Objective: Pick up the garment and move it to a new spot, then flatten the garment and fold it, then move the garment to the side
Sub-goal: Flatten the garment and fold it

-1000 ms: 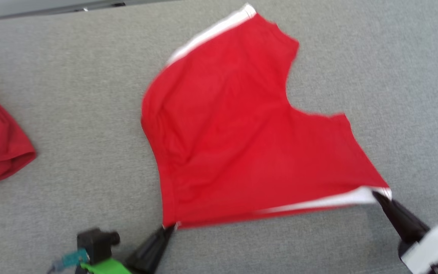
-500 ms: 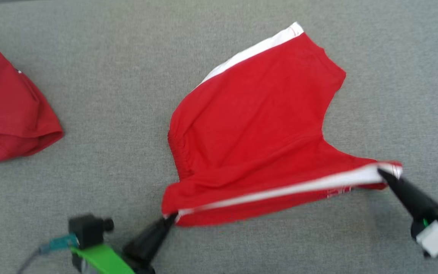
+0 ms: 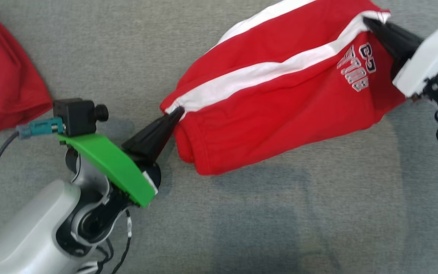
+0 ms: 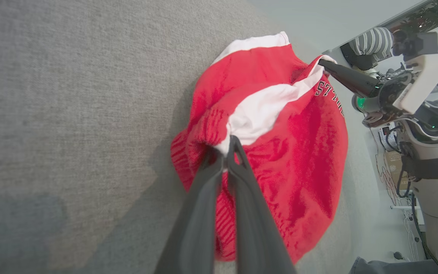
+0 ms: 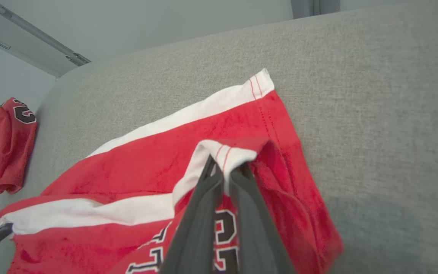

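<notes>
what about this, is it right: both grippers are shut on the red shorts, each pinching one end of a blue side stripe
Not quite: the side stripe is white, not blue, as the head view shows. The rest holds: the left gripper and the right gripper are shut on the red shorts, each pinching one end of it.

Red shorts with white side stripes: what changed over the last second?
The left gripper and right gripper lifted the near edge of the red shorts with white side stripes and carried it over towards the far edge, folding them; the printed lettering now faces up. The head camera shifted too. Both grips held; the second red garment still lies on the grey fabric surface.
</notes>
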Robot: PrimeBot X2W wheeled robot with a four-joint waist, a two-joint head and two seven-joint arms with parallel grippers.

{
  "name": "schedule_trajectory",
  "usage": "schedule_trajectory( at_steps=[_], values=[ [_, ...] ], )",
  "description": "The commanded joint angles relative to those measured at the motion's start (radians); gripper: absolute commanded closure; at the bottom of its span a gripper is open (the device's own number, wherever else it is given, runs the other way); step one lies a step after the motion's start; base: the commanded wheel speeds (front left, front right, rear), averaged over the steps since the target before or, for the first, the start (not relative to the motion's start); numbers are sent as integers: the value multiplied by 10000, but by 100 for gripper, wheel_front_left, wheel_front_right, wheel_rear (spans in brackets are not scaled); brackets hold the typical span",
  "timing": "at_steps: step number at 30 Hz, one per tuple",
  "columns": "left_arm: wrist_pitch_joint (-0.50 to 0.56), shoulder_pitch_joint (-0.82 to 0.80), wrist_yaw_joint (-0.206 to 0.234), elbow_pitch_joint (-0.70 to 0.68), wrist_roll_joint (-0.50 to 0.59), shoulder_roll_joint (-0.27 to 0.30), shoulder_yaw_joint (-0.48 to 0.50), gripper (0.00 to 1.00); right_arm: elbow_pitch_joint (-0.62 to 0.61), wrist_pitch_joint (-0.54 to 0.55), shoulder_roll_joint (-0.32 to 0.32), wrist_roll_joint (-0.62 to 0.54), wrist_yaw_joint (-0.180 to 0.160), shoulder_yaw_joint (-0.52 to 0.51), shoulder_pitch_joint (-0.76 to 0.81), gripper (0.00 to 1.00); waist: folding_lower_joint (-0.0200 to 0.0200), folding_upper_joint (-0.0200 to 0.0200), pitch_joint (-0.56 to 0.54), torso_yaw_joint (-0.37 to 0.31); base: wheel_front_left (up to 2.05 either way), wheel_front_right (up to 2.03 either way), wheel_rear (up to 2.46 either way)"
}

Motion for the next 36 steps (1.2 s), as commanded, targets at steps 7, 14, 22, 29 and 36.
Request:
schedule_trajectory(
  at_steps=[7, 14, 22, 29, 36],
  values=[
    [3, -1329, 612, 275, 27, -927, 331, 100, 1603, 145, -98, -1061, 4, 222, -2049, 100, 0, 75, 757, 1097, 0, 0, 0],
    [-159, -1561, 708, -32, 117, -900, 624, 100, 2213, -15, -157, -1195, 4, -40, -2851, 100, 0, 75, 814, 1144, 0, 0, 0],
    [102, -1837, 548, 886, -47, -1059, 526, 100, 2365, 107, -250, -1470, 2, -31, -2792, 100, 0, 75, 952, 917, 0, 0, 0],
    [84, -2047, 663, 1571, 29, -1153, 610, 92, 2236, -644, 25, -1984, 2, 207, -3003, 0, 0, 75, 949, 736, 0, 0, 0],
    [92, -1635, 751, 1348, 255, -872, 410, 0, 2100, -729, -44, -1778, 4, 560, -2721, 0, 0, 75, 524, 593, 0, 0, 0]
  ],
)
